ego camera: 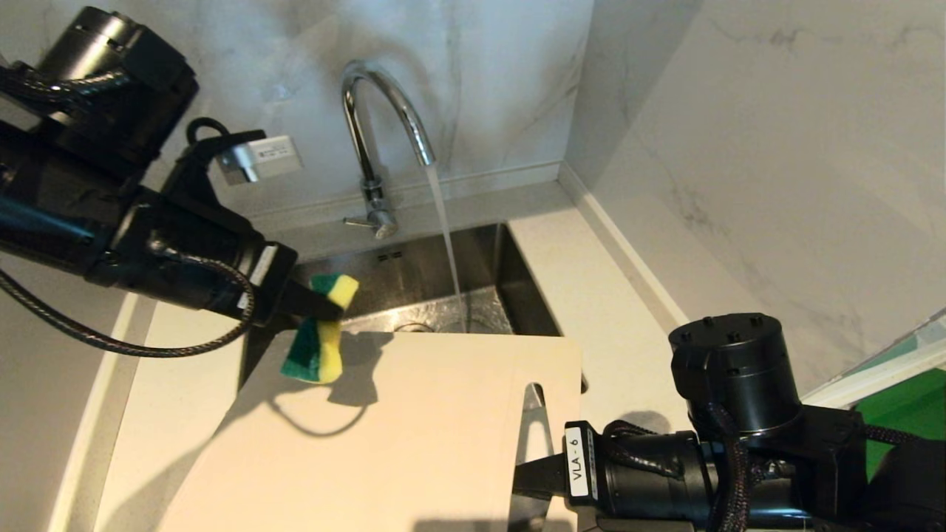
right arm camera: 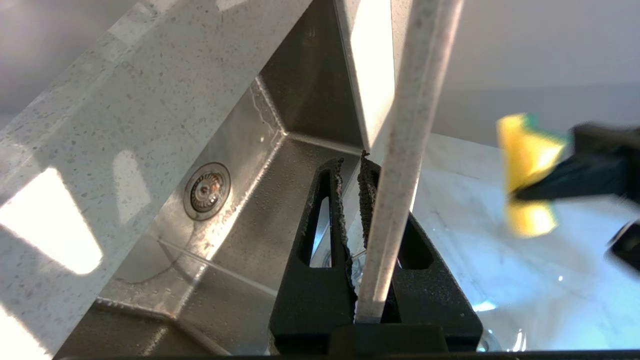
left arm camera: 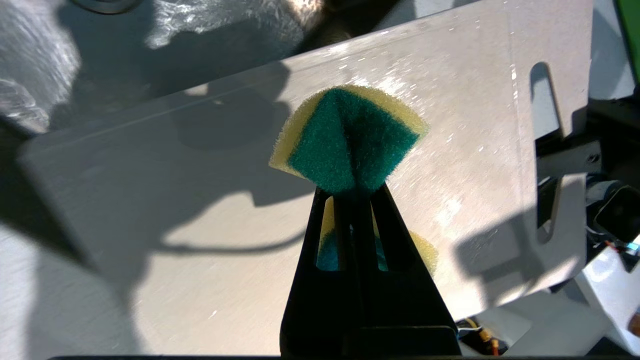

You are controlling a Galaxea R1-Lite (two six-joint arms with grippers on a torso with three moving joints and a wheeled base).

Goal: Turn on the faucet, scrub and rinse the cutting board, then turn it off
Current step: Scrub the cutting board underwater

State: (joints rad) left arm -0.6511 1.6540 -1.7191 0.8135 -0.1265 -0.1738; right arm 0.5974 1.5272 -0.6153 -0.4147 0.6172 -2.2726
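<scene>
Marble wall [ego camera: 739,111], running faucet [ego camera: 384,133], sponge [ego camera: 321,336] over cutting board [ego camera: 384,428]

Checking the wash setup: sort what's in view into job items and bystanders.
In the job:
- faucet, running
- cutting board, held at its slot end by the right claw
- sponge, pinched in the left claw over the board
- sink

Just there:
- green mat at the far right
- countertop

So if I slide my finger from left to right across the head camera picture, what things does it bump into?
Black left gripper → green-and-yellow sponge pinched in it → shiny chrome gooseneck faucet → thin stream of running water → long handle slot in the cream plastic cutting board → black right gripper holding the board's edge.
</scene>
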